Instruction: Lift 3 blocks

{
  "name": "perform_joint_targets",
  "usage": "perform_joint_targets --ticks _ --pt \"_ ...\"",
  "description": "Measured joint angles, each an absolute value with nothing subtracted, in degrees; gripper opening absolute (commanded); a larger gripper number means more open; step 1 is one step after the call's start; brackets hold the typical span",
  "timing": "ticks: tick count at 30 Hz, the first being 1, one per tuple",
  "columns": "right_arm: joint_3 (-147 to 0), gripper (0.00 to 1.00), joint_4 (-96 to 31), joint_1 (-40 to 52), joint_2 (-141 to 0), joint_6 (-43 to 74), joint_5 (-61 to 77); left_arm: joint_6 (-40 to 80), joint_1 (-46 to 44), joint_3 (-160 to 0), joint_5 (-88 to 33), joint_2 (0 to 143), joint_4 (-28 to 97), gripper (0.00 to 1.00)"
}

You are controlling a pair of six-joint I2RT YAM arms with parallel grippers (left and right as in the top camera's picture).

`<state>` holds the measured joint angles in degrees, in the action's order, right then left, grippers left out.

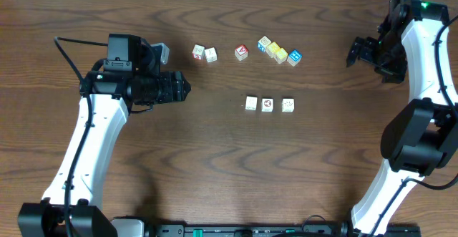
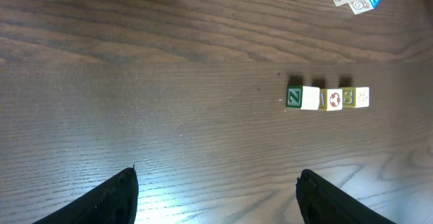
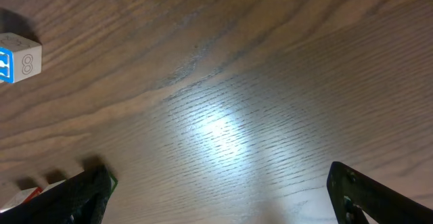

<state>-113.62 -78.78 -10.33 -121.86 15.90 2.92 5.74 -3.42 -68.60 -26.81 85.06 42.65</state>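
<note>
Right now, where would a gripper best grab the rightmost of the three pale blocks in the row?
Probably from straight above, fingers closing on the near and far faces of the rightmost block. It sits flat, and the middle block stands close beside it, leaving little finger room there.

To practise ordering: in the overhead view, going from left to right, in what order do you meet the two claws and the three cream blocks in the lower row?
In order: left claw → first cream block → middle cream block → last cream block → right claw.
</note>
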Motion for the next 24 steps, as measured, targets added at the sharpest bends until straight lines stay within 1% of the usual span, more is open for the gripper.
perform_joint_targets --ticks 24 --pt "-113.62 0.99 -78.78 -10.33 -121.86 15.9 2.92 5.76 -3.42 -68.6 -26.65 85.06 42.13 0.75"
